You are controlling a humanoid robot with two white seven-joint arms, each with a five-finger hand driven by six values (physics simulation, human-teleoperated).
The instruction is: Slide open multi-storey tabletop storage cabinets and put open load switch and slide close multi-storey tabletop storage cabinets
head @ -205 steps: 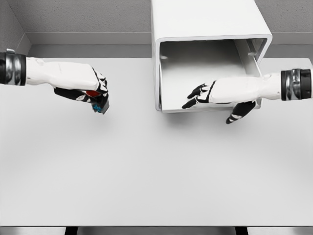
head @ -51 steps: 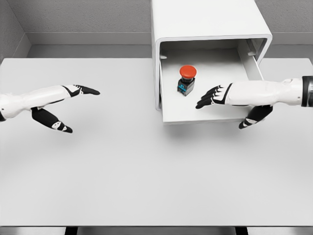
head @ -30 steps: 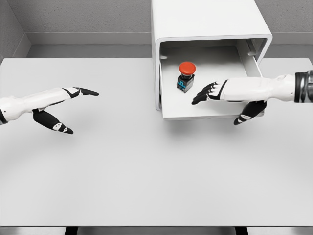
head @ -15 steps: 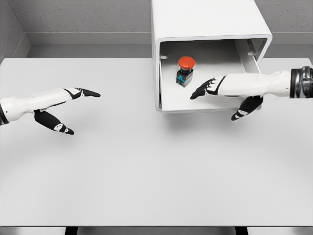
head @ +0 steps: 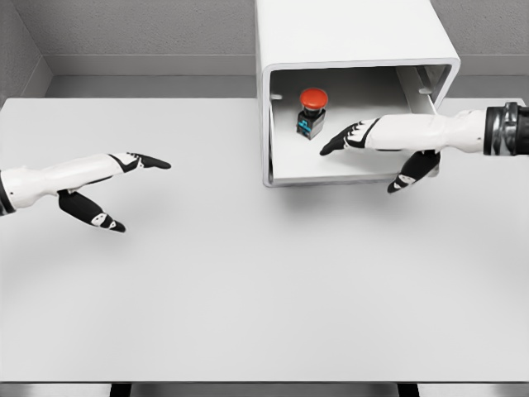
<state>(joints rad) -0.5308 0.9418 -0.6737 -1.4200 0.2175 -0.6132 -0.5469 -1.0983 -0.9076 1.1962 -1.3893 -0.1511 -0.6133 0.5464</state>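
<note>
The right hand (head: 364, 139) lies flat and unclenched over the drawer (head: 331, 169) of the white cabinet (head: 347, 37), gripping nothing, just beside the red-capped load switch (head: 312, 112) standing inside, while the left hand (head: 111, 178) hovers spread above the table (head: 248, 289).

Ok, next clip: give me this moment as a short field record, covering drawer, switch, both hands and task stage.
drawer: partly slid out of the cabinet
switch: red-capped, upright inside the drawer, near its back left
right hand: fingers extended over the drawer, thumb below its front edge, holding nothing
left hand: open above the table, far left, holding nothing
task stage: switch placed; drawer not fully shut
</note>
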